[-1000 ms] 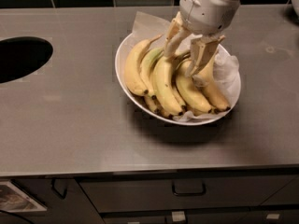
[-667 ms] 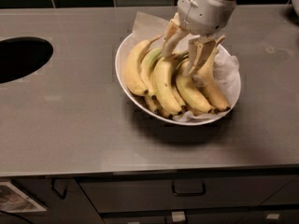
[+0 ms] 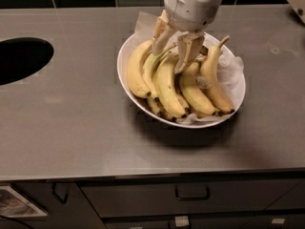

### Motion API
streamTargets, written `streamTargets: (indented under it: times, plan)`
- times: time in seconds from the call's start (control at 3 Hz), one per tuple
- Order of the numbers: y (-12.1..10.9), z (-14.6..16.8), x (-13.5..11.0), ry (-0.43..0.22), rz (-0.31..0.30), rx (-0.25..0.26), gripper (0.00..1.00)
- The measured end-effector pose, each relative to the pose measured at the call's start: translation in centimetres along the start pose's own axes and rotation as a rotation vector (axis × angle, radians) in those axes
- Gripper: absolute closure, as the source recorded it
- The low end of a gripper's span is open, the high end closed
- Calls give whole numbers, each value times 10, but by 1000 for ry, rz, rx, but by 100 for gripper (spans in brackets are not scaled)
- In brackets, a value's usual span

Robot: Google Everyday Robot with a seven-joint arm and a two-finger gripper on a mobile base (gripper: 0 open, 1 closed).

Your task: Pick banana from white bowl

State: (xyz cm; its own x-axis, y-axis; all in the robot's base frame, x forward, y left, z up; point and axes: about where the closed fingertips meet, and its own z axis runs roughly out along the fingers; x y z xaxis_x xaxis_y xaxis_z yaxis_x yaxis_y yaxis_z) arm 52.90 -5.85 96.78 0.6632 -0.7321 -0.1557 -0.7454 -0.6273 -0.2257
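Grey table (image 3: 71, 123) with a dark round hole (image 3: 19, 58) at left. Right of centre, the white bowl (image 3: 122, 63) holds several bananas on crumpled paper (image 3: 231, 73). The banana (image 3: 167, 87) lies mid-bowl, its stem end between the spread, released fingers of the claw (image 3: 174, 49), which hangs over the bowl's far side.

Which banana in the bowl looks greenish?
The second banana from the left, greenish near its stem; the others are plain yellow. The gripper sits just above it over the white bowl.

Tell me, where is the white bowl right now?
The white bowl sits right of centre on the grey counter, right of the dark hole, directly under the gripper.
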Motion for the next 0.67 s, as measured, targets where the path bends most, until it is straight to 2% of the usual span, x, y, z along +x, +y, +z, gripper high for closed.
streamTargets:
  times: [0.33,0.67]
  plan:
    - [-5,5,-2,0,-13,-11,50]
    - [-1,9,-1,-4,-9,-24,51]
